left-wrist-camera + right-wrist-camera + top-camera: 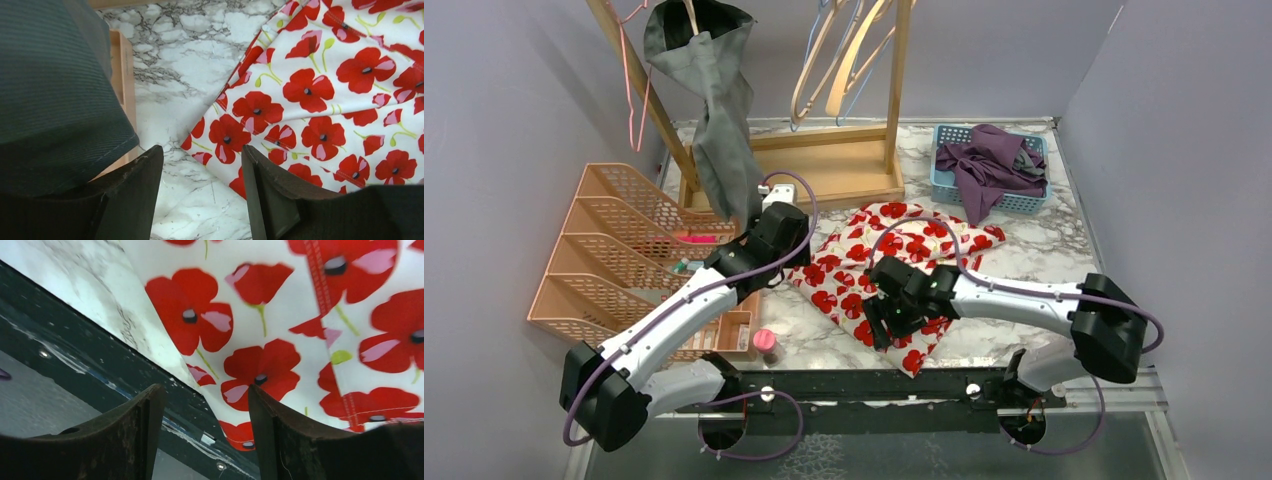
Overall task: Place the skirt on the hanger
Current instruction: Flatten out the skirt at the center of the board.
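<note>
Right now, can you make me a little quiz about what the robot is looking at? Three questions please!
1. True or false: the poppy skirt is folded inside the blue basket.
2. Pick one: what colour are the clothes in that basket? A purple, B yellow, C white.
3. Fill in the word: the left gripper and the right gripper both have their jaws ____, with nothing held between them.

Key: 1 false, the skirt lies spread on the marble table. 2 A. 3 open.
</note>
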You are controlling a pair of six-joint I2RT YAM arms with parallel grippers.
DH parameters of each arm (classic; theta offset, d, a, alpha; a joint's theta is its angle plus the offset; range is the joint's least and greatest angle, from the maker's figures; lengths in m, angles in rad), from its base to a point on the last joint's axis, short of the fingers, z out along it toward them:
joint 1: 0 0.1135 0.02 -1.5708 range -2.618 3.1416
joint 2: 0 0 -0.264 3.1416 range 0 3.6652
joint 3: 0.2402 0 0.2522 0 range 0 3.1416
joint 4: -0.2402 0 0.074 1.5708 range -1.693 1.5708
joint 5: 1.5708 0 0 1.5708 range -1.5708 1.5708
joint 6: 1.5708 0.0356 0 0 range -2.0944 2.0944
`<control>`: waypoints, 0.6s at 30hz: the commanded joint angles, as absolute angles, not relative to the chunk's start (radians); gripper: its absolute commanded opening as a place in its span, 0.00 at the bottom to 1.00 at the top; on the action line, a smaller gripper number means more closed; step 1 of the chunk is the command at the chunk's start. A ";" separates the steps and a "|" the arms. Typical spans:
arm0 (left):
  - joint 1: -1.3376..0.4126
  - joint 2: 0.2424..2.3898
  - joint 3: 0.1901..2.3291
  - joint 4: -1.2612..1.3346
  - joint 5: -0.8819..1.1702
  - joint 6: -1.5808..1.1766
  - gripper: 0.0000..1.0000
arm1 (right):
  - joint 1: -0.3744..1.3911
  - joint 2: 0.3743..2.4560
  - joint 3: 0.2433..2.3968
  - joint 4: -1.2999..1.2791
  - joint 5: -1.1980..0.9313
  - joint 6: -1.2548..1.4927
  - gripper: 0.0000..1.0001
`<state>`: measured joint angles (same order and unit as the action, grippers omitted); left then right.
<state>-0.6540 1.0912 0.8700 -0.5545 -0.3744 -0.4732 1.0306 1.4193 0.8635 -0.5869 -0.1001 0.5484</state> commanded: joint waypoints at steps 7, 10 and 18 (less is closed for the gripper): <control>-0.609 1.067 0.927 -0.526 -0.355 -0.436 0.61 | 1.121 1.595 0.864 -0.652 0.022 0.594 0.52; -0.599 1.068 0.928 -0.526 -0.345 -0.428 0.61 | 1.141 1.630 0.887 -0.704 0.102 0.627 0.30; -0.574 1.073 0.923 -0.510 -0.284 -0.419 0.62 | 1.144 1.444 0.917 -0.934 0.139 0.736 0.01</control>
